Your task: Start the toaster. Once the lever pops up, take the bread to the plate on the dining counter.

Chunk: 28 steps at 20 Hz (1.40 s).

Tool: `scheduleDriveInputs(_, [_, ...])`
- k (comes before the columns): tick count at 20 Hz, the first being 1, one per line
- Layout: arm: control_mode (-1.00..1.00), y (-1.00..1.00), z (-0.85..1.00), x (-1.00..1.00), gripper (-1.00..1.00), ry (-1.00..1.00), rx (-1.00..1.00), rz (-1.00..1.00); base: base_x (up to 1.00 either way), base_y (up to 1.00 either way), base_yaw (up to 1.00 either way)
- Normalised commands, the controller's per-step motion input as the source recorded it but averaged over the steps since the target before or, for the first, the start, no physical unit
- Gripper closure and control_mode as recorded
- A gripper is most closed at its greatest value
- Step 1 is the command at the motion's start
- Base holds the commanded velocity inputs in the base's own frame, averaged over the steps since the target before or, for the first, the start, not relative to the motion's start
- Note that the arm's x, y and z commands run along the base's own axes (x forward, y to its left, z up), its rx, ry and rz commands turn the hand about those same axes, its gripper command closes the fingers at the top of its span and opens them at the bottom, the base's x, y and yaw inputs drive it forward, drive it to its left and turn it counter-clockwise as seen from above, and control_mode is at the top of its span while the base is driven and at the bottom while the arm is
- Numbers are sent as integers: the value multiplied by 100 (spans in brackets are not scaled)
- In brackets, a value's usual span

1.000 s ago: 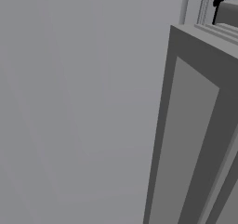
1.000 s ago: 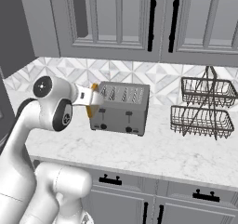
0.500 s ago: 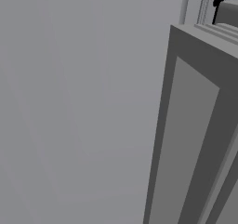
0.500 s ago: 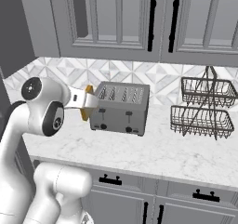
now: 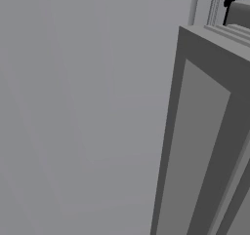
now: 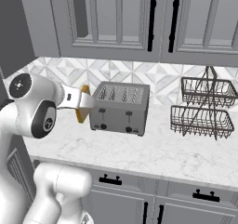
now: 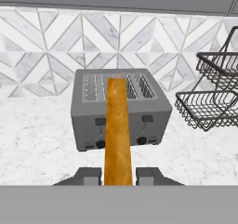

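My gripper (image 7: 118, 175) is shut on the bread (image 7: 117, 130), a tan slice seen edge-on that rises between the two fingers. In the right base view the gripper (image 6: 80, 104) holds the bread (image 6: 84, 111) in the air just left of the toaster (image 6: 120, 109), clear of its slots. The grey multi-slot toaster (image 7: 88, 116) stands on the marble worktop ahead of the hand, and its two front levers are visible. The plate and the dining counter are out of view.
A two-tier wire basket rack (image 6: 204, 109) stands right of the toaster (image 7: 211, 102). Grey upper cabinets (image 6: 153, 18) hang above the patterned tile backsplash. A grey cabinet panel (image 5: 205, 131) sits close in front of the left base camera.
The gripper has drawn the bread a little left and down, away from the toaster's top. The arm's elbow has swung left. The toaster and rack have not moved.
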Motion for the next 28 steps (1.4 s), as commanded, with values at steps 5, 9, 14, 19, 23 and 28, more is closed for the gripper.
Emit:
scheduleDriveInputs(5, [-100, 0, 17, -36, 100, 0, 0, 0, 0, 0, 0])
scheduleDriveInputs(9, [-100, 0, 4, -33, 100, 0, 0, 0, 0, 0, 0])
scheduleDriveInputs(14, [-100, 0, 0, -24, 100, 0, 0, 0, 0, 0, 0])
scheduleDriveInputs(19, [100, 0, 0, -6, 100, 0, 0, 0, -2, 0, 0])
scheduleDriveInputs(23, [100, 0, 0, 0, 100, 0, 0, 0, -34, -19, -8])
scheduleDriveInputs(28, [100, 0, 0, 0, 100, 0, 0, 0, -45, -49, -38])
